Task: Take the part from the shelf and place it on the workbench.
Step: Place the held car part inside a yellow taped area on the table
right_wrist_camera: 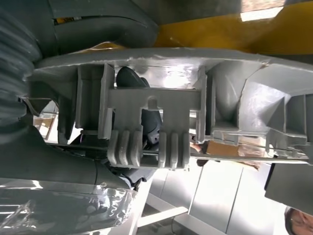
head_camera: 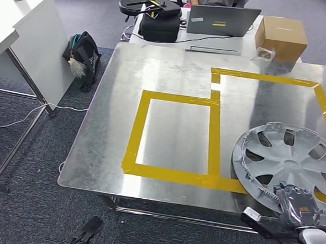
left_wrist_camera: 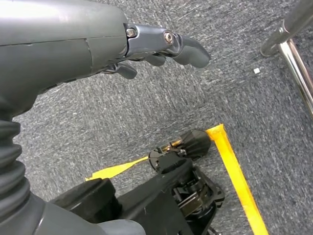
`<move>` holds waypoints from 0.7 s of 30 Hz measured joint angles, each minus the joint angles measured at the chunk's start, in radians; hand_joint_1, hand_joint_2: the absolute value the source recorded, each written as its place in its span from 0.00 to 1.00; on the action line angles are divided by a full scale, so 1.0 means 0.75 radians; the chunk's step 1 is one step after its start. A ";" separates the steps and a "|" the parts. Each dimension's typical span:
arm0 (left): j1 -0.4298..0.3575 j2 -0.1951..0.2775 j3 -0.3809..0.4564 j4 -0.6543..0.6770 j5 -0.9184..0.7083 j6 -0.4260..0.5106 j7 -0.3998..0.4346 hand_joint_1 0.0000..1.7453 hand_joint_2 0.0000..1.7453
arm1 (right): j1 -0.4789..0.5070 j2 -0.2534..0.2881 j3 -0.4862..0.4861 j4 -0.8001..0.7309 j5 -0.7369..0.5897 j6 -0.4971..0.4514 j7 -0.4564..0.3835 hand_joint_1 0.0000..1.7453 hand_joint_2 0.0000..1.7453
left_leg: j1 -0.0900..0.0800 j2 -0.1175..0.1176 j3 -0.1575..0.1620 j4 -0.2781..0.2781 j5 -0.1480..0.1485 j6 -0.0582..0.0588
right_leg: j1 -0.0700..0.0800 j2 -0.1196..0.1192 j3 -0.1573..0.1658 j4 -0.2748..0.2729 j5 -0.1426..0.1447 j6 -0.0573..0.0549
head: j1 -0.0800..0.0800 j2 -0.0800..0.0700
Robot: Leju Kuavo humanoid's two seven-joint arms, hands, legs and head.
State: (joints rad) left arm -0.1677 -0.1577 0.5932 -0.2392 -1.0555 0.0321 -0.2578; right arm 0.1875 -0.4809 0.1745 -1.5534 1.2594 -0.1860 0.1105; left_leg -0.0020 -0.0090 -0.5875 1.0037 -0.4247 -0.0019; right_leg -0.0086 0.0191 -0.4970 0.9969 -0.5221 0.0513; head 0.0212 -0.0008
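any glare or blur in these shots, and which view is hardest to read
Head view: sharp, with soft glare patches on the metal workbench. Left wrist view: crisp carpet, the left hand evenly lit. Right wrist view: hardest to read, the wheel cover very close, with bright, washed-out background behind it.

Hubcap (head_camera: pixel 291 160) runs off the head view's right edge; my right hand (head_camera: pixel 296 205) covers its near rim. Worktop (head_camera: pixel 173 133) far right corner cut off too. Person behind the laptop (head_camera: pixel 221 19) cropped at the top edge. In the right wrist view my fingers (right_wrist_camera: pixel 142 112) sit mostly behind the hubcap's ribs.
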 joint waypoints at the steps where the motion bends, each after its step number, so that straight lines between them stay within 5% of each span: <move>1: 0.001 0.001 0.000 0.000 0.003 0.002 0.000 0.00 1.00 | 0.005 -0.008 -0.003 0.000 -0.007 0.000 0.004 1.00 1.00 | 0.000 0.000 0.000 0.000 0.000 0.000 | 0.000 -0.001 0.000 0.000 0.000 0.000 | 0.000 0.000; 21: 0.018 0.016 0.000 0.000 0.035 0.020 -0.003 0.00 1.00 | 0.132 -0.037 -0.203 0.006 -0.096 0.001 -0.044 1.00 1.00 | 0.000 -0.004 0.000 0.000 -0.002 0.000 | 0.000 -0.006 0.001 0.000 -0.004 0.001 | 0.000 0.000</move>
State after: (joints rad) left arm -0.1544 -0.1455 0.5934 -0.2392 -1.0290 0.0470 -0.2598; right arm 0.2868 -0.5085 0.0222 -1.5487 1.1875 -0.1855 0.0778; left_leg -0.0019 -0.0120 -0.5873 1.0035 -0.4264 -0.0015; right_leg -0.0087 0.0148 -0.4960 0.9968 -0.5253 0.0519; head 0.0212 -0.0008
